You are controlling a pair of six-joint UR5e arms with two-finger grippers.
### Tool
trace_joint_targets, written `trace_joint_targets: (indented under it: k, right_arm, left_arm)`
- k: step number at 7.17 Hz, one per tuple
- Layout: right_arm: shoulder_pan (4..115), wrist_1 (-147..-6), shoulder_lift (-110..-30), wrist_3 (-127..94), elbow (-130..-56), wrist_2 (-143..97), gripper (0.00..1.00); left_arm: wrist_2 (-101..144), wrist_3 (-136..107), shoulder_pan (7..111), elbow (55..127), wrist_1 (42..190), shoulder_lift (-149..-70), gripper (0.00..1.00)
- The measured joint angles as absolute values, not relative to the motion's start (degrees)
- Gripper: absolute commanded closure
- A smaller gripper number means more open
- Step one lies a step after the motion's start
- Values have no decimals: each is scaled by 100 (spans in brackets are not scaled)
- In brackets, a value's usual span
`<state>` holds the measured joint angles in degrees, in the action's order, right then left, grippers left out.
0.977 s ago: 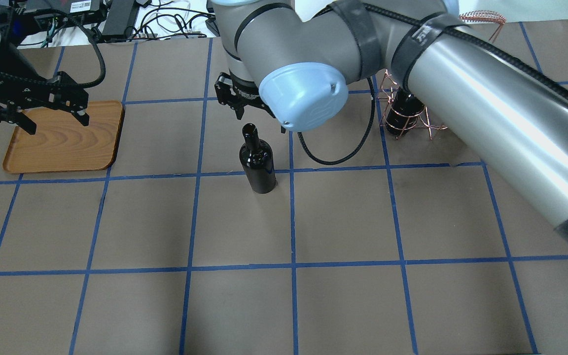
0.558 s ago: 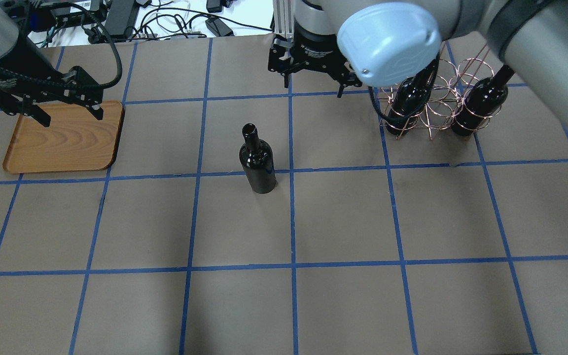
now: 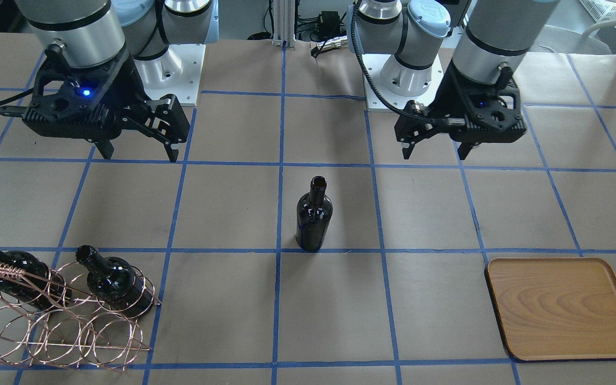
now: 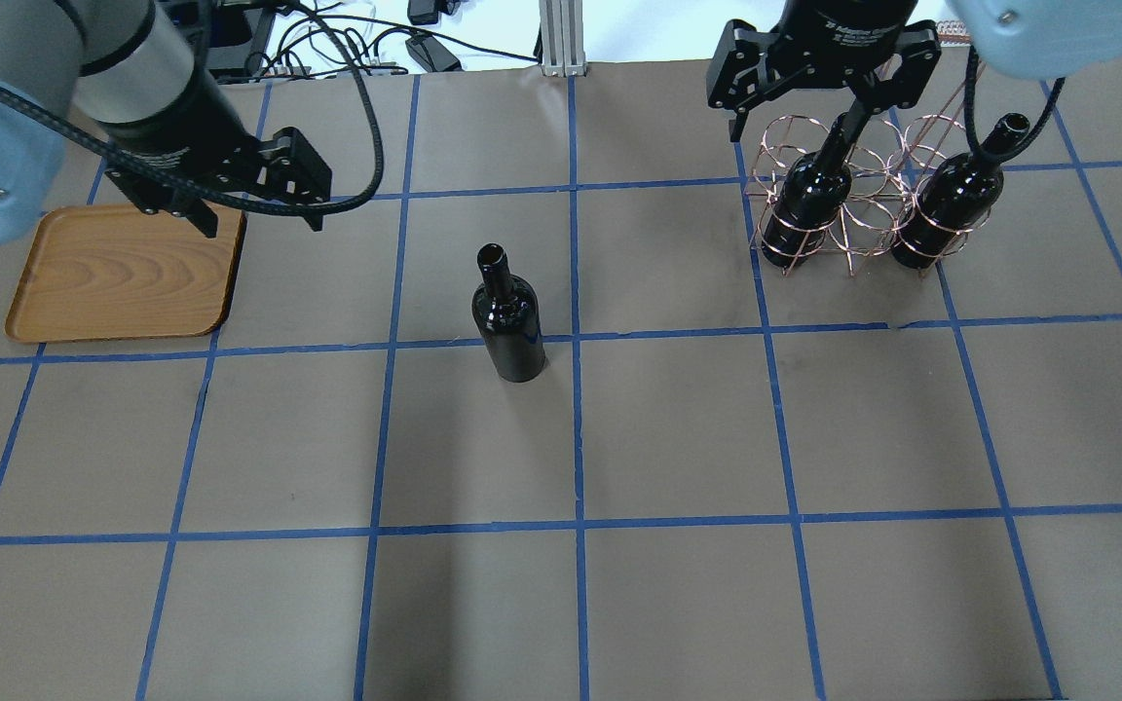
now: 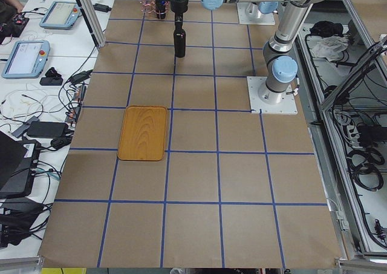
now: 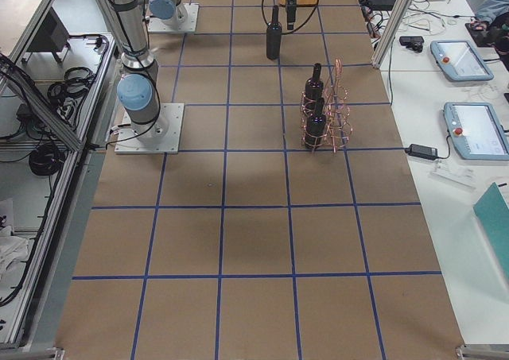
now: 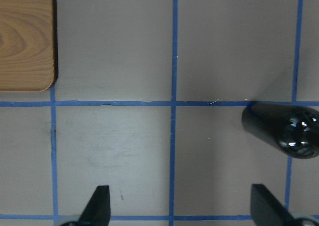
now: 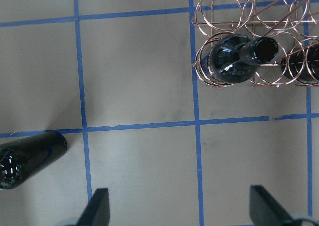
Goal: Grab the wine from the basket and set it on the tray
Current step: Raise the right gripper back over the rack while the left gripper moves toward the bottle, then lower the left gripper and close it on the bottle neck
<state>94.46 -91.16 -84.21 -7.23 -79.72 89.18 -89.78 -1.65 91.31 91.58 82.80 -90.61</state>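
Observation:
One wine bottle point(image 4: 509, 321) stands upright and free on the table's middle point(image 3: 314, 216). Two more bottles point(image 4: 809, 200) point(image 4: 951, 209) lean in the copper wire basket point(image 4: 853, 243) at the right. The wooden tray point(image 4: 123, 273) lies empty at the left. My left gripper point(image 4: 262, 224) is open and empty, above the table between the tray's right edge and the standing bottle; its wrist view shows the tray corner point(image 7: 25, 36) and that bottle point(image 7: 284, 131). My right gripper point(image 4: 795, 122) is open and empty, high behind the basket's left end; its wrist view shows the basket point(image 8: 209, 21).
Blue tape lines grid the brown table. Cables and devices lie beyond the far edge point(image 4: 347, 39). An aluminium post point(image 4: 556, 39) stands at the back centre. The arm bases point(image 3: 179, 64) point(image 3: 404, 75) sit at the robot's side of the table.
My right gripper has moved away from the standing bottle, right and back toward the basket, uncovering both racked bottles. My left gripper has moved right, off the tray toward the standing bottle.

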Motion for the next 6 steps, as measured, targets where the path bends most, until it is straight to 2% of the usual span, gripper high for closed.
trace_joint_targets:
  k: [3,6]
  right_arm:
    - [9399,-9194,-8738,-256,-8339,8940,0]
    - [9389,-9528,-8726,-71,-8390,8997,0]
  left_arm:
    - [-8944,-558,10003,9184,7846,-9417,0]
    - [-8899,-989,10532,9193,7240,-9894,0]
